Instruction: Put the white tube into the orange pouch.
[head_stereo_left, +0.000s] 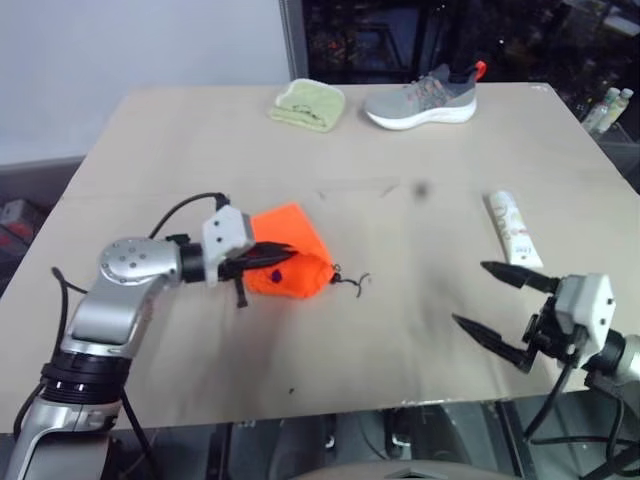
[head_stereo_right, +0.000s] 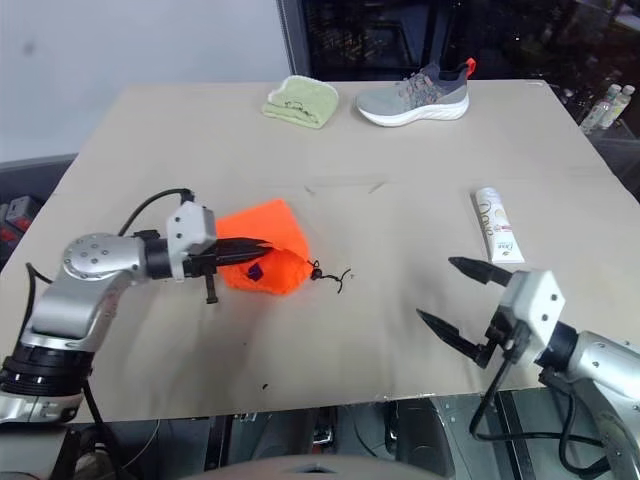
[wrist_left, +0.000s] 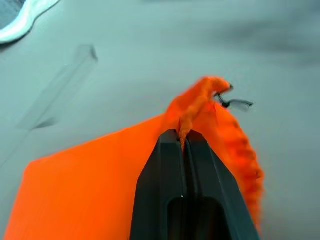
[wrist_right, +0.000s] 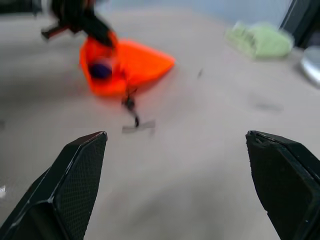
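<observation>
The orange pouch (head_stereo_left: 292, 262) lies left of the table's middle, its mouth edge pulled up and its dark cord (head_stereo_left: 350, 282) trailing to the right. My left gripper (head_stereo_left: 280, 256) is shut on the pouch's upper edge; the left wrist view shows the orange fabric (wrist_left: 192, 107) pinched between the closed fingers. The white tube (head_stereo_left: 513, 229) lies flat on the table at the right, apart from both grippers. Just in front of the tube my right gripper (head_stereo_left: 493, 298) stands open, fingers spread wide, holding nothing. In the right wrist view the pouch (wrist_right: 125, 65) lies ahead of its fingers.
A light green folded cloth (head_stereo_left: 308, 104) and a grey shoe (head_stereo_left: 422, 99) sit at the table's far edge. Small pale bottles (head_stereo_left: 610, 108) stand beyond the far right corner. The table's front edge (head_stereo_left: 300, 418) runs just below both arms.
</observation>
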